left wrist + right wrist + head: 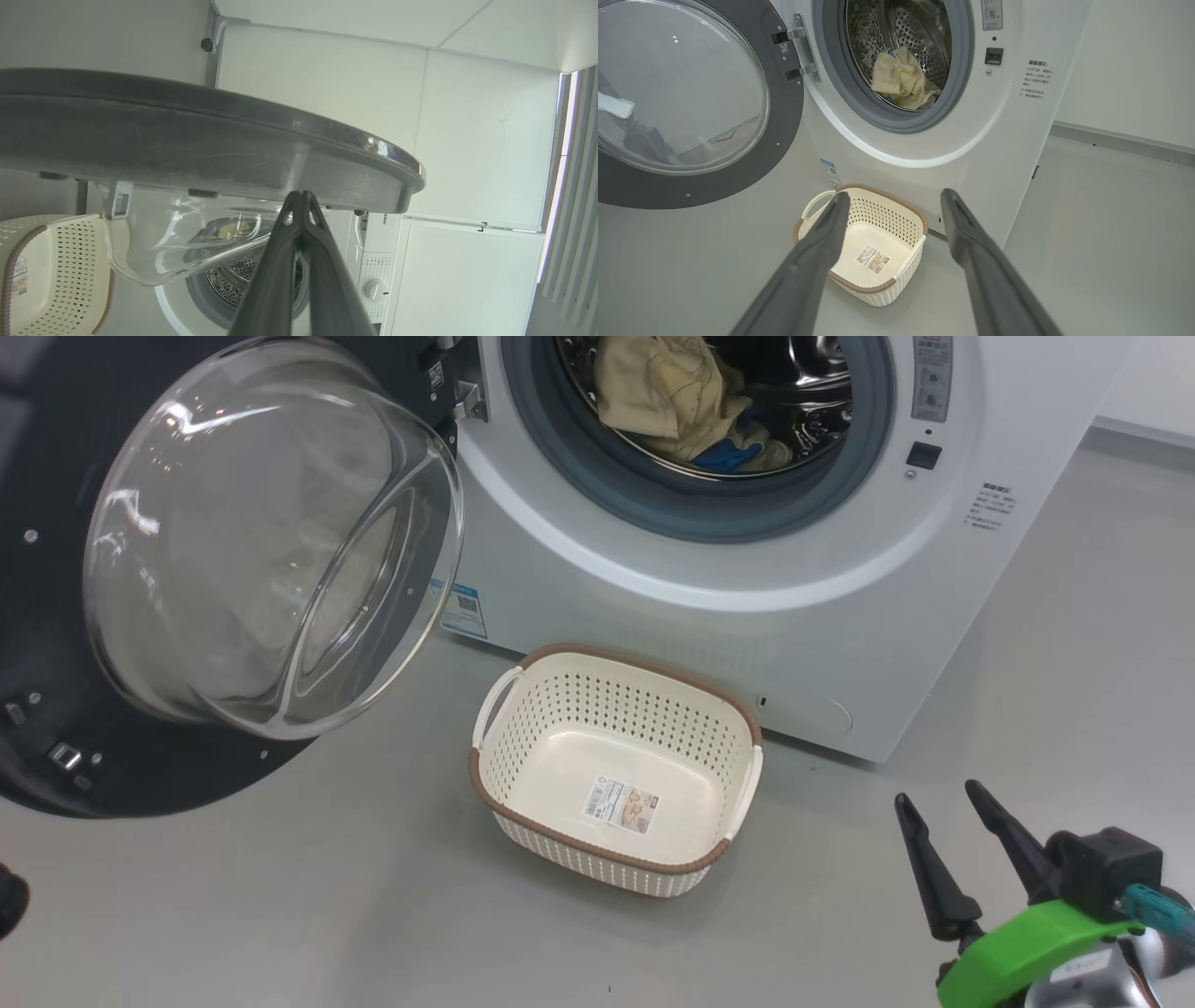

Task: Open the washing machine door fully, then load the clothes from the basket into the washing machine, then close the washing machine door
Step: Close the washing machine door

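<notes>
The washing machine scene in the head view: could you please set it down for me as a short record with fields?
washing machine door: swung wide open, hinged on the left
clothes: pale-yellow with blue cuffs, inside the drum
basket: on the floor before the washing machine, no clothes in it
left gripper: shut, tips at the door's edge
right gripper: open, holding nothing, right of the basket

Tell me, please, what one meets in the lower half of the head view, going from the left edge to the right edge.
washing machine door, swung open → basket, with no clothes in it → right hand, open
</notes>
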### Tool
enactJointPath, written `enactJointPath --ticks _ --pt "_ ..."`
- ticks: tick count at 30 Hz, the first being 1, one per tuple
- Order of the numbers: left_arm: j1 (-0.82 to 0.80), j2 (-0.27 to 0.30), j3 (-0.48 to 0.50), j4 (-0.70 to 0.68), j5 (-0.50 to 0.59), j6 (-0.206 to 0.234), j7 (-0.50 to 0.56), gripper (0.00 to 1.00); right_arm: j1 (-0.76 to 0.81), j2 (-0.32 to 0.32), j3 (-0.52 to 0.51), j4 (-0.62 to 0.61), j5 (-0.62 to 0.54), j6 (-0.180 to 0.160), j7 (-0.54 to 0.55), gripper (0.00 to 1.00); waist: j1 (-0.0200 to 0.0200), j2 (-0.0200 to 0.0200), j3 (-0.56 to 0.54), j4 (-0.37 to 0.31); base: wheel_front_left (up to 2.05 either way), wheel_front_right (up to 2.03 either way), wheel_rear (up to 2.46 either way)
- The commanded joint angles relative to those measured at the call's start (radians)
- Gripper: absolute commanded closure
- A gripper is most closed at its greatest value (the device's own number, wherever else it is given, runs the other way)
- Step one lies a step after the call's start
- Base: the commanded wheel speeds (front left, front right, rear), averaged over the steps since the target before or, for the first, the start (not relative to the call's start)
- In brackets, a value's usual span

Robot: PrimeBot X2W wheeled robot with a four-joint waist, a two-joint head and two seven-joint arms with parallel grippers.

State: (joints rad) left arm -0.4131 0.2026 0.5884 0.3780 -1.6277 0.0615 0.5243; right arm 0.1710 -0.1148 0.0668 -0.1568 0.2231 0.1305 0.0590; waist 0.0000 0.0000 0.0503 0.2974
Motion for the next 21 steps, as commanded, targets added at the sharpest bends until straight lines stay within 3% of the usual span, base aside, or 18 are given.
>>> enactJointPath --ticks 1,7,12,21 --pt "-0.063 0.052 0.055 -0.033 -0.025 -0.013 -0.001 1.0 -0.049 -0.028 0.01 -0.038 0.007 0.0 0.002 0.0 0.0 0.0 0.003 0.0 0.0 0.0 0.0" --pt "-0.138 0.084 0.146 0.023 -0.081 -0.07 -0.054 1.0 -0.044 -0.038 0.007 -0.049 0.009 0.0 0.01 0.0 0.0 0.0 0.005 -0.001 0.0 0.0 0.0" --pt "-0.178 0.114 0.168 0.072 -0.048 -0.105 -0.128 1.0 -0.036 -0.043 0.011 -0.055 0.009 0.0 0.018 0.0 0.0 0.0 0.005 -0.011 0.0 0.0 0.0" --pt "-0.196 0.161 0.117 0.164 0.046 -0.075 -0.17 1.0 -0.024 -0.051 0.006 -0.07 0.011 0.0 0.036 0.0 0.0 0.0 0.011 -0.037 0.0 0.0 0.0"
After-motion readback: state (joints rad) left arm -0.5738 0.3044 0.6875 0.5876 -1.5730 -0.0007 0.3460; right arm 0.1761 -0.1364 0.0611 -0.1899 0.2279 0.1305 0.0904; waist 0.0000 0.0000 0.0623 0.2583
